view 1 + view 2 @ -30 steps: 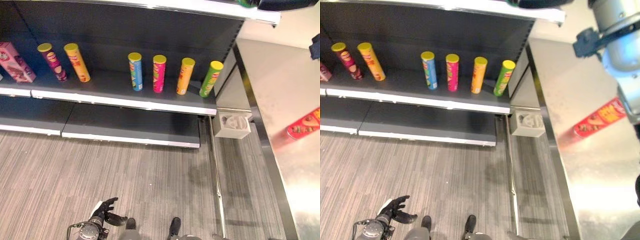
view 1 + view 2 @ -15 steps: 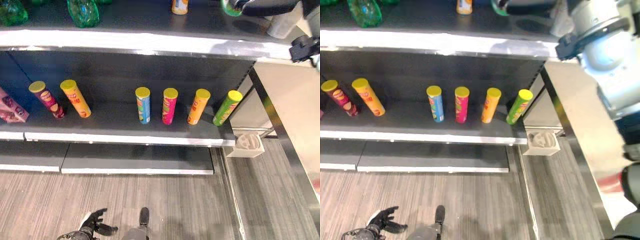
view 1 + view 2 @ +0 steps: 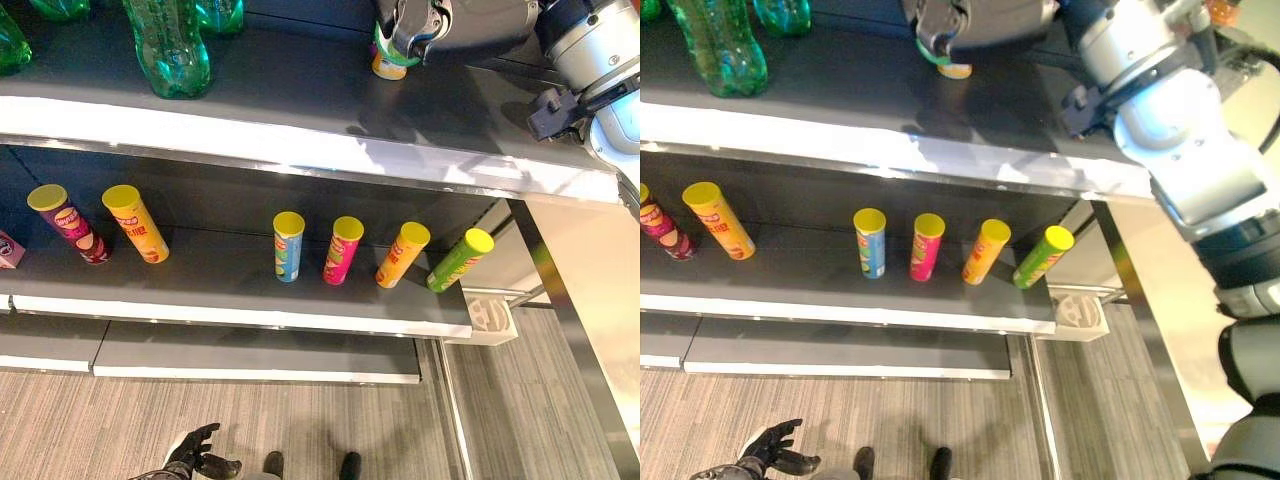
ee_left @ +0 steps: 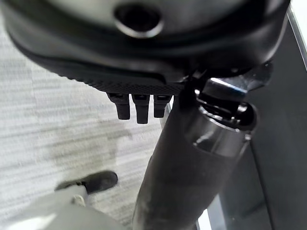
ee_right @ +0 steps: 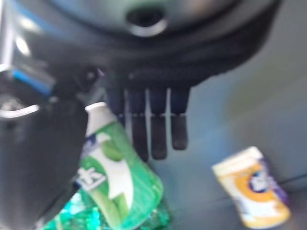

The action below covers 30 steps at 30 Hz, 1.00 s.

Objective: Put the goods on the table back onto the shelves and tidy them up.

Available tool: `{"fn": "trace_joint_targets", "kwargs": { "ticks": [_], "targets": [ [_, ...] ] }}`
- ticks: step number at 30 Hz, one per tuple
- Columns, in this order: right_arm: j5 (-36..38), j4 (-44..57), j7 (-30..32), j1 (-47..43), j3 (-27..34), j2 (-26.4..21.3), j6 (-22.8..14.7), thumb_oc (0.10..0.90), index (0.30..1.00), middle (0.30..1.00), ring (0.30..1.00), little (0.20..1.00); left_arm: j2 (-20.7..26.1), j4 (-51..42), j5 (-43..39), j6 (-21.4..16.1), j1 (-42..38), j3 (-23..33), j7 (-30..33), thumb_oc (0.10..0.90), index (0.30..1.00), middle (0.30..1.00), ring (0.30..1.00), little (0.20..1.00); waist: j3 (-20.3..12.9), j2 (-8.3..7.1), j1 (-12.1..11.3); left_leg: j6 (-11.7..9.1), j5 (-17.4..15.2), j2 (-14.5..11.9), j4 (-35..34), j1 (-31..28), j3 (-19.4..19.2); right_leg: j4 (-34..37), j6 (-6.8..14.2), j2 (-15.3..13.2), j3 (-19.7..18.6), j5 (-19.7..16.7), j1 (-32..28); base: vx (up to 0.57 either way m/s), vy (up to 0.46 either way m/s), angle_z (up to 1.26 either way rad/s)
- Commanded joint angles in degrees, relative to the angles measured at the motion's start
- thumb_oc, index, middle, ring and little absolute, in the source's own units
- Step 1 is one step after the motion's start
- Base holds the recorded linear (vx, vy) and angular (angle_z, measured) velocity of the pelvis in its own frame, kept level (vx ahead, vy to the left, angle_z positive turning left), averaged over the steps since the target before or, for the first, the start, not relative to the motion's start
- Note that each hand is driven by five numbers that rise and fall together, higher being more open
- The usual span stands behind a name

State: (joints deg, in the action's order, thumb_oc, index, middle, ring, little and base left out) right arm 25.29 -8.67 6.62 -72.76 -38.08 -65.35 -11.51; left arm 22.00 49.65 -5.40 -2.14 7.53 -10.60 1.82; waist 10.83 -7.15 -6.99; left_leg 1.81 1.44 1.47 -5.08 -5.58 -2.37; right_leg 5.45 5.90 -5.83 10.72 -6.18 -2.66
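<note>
My right hand (image 3: 415, 22) reaches over the top shelf (image 3: 300, 100) and is shut on a green and white container (image 5: 117, 184), pinched between thumb and fingers (image 5: 158, 129). Its green edge (image 3: 931, 50) peeks out under the hand. Right beside it a small orange and white bottle (image 3: 388, 68) stands on the shelf, also seen past the fingers as the orange bottle (image 5: 252, 191). My left hand (image 3: 200, 455) hangs low over the floor with relaxed fingers (image 4: 136, 105) and holds nothing.
Green plastic bottles (image 3: 165, 45) stand at the top shelf's left. Several chip cans (image 3: 288, 245) line the middle shelf, the green can (image 3: 458, 260) leaning at the right end. A white box (image 3: 490, 318) sits on the floor beside the steel table (image 3: 600, 300).
The camera has tilted up towards the shelves. My right hand with the green container has come further in over the top shelf, beside the orange bottle. The left hand stays low.
</note>
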Motion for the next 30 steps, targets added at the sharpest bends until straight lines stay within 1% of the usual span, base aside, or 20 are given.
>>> {"fn": "trace_joint_targets", "kwargs": {
  "ticks": [1,6,12,15,23,26,30],
  "targets": [
    [4.27,-1.89,1.84,-5.92,1.97,-3.12,-2.66,0.4,0.3,0.3,0.3,0.3,3.3,0.93,1.47,-1.99,-0.75,-1.93,0.66,0.8,0.9,0.9,0.9,0.9,-5.37,-0.02,-1.1,-6.69,-2.29,-5.26,0.08,1.51,-0.35,-0.45,5.43,-4.15,1.82,2.62,-2.14,0.04,-0.02,-0.01],
    [4.89,0.43,-0.14,-2.38,2.95,-4.58,-2.84,0.4,0.3,0.3,0.3,0.3,3.33,1.65,2.39,-2.11,-0.4,-1.4,0.93,0.8,0.9,0.9,0.9,0.9,-5.41,-0.03,-0.99,-6.88,-2.46,-5.46,0.08,1.37,-0.44,-0.45,5.45,-4.37,2.6,2.85,-2.45,0.01,-0.006,0.03],
    [4.95,-1.23,-1.56,-0.29,2.06,-3.89,-1.75,0.4,0.3,0.3,0.3,0.3,3.25,1.42,2.49,-2.13,-0.48,-1.81,0.8,0.8,0.9,0.9,0.9,0.9,-5.03,-0.2,-1.09,-6.94,-2.46,-5.65,0.08,1.53,-0.61,-0.45,5.53,-4.58,2.75,2.75,-2.35,0.0,0.0,0.01],
    [4.45,-4.9,-1.96,-0.46,0.69,-3.25,-0.76,0.4,0.3,0.3,0.3,0.3,3.22,2.4,2.39,-2.07,-0.17,-1.75,1.0,0.8,0.9,0.9,0.9,0.9,-4.49,-0.55,-1.49,-6.96,-2.38,-5.71,0.08,1.88,-0.51,-0.45,5.55,-4.69,3.04,2.62,-2.15,0.0,0.0,0.0],
    [4.15,-7.98,-1.62,-1.18,0.5,-1.17,-0.05,0.4,0.3,0.3,0.3,0.3,3.26,5.07,1.89,-1.79,-0.17,-1.1,1.5,0.8,0.9,0.9,0.9,0.9,-3.89,-1.06,-2.25,-7.1,-1.97,-5.67,0.08,3.08,0.07,-0.45,5.62,-4.73,4.21,2.49,-1.79,0.01,-0.009,0.07],
    [4.38,-7.65,-1.67,-1.35,0.33,-1.45,-0.04,0.4,0.3,0.3,0.3,0.3,3.41,4.86,2.09,-1.8,-0.23,-1.16,1.52,0.8,0.9,0.9,0.9,0.9,-3.85,-1.14,-2.29,-7.17,-1.88,-5.66,0.08,3.37,0.27,-0.45,5.64,-4.79,4.58,2.5,-1.77,0.01,-0.006,0.11],
    [4.99,-6.4,-2.89,-2.6,-1.54,-3.29,-0.39,0.4,0.3,0.3,0.3,0.3,3.57,4.65,2.49,-1.97,-0.32,-1.49,1.17,0.8,0.9,0.9,0.9,0.9,-3.7,-1.5,-2.06,-7.25,-1.84,-5.56,0.08,3.64,0.52,-0.45,5.69,-4.93,5.16,2.33,-1.92,0.02,-0.004,0.12]
  ]
}}
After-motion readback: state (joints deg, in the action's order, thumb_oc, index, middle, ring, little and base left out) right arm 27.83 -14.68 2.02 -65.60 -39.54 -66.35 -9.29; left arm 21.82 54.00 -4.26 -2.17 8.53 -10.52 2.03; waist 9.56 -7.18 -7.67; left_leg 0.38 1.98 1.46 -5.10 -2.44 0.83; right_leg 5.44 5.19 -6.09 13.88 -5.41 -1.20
